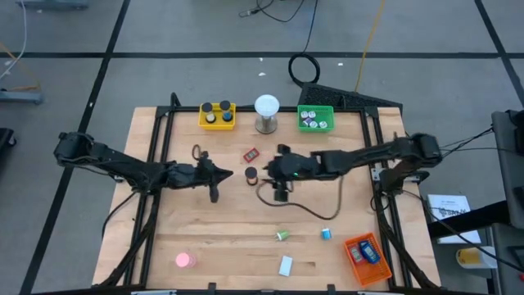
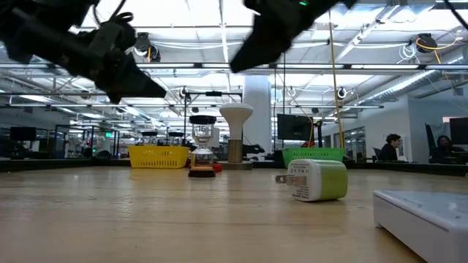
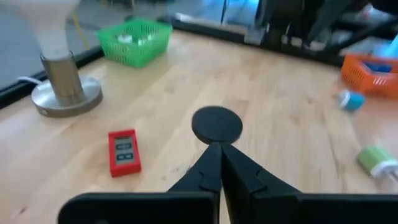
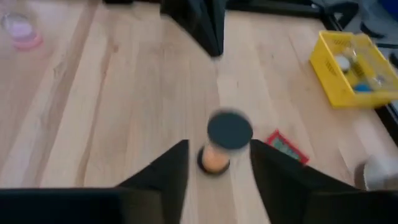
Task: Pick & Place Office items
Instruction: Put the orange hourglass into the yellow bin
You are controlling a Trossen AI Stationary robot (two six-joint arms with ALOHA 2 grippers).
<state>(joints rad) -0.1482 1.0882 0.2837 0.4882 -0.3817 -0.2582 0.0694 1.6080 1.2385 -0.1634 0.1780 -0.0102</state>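
Near the desk's (image 1: 237, 229) middle, your right gripper (image 4: 217, 163) hangs with fingers apart above and to the right of the black-capped hourglass (image 4: 224, 142), which stands beside the red block (image 4: 285, 147). Close off-centre and you'll tip it. Your left gripper (image 3: 221, 163) waits pinched together nearby.

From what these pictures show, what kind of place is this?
Probably a robotics lab in a large open office hall: a wooden table with two robot arms, exposed ceiling pipes and strip lights, and people at desks with monitors beyond.
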